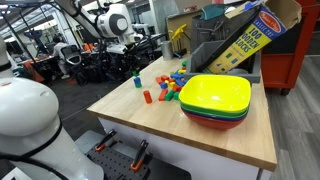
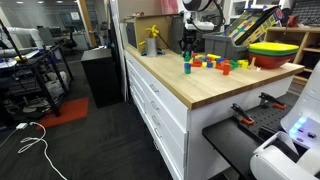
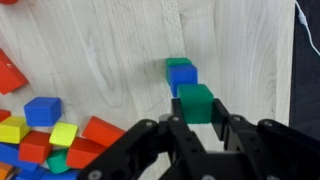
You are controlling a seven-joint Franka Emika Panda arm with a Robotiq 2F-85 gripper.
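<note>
My gripper (image 3: 196,112) is shut on a green block (image 3: 195,98), pinched between its two black fingers (image 3: 175,118). Just beyond the held block, a blue block (image 3: 183,79) and another green block (image 3: 180,63) sit together on the light wooden tabletop (image 3: 100,50). In both exterior views they show as a small upright stack (image 1: 137,81) (image 2: 187,66). The gripper (image 1: 136,65) (image 2: 186,46) hangs right above this stack, near the table's far end.
Loose coloured blocks (image 3: 45,135) (image 1: 172,86) (image 2: 215,65) lie scattered beside the stack. Stacked bowls, yellow on top (image 1: 215,95) (image 2: 272,52), stand near a table corner. A wooden-blocks box (image 1: 245,40) leans behind them. A grey metal can (image 2: 152,40) stands at the far end.
</note>
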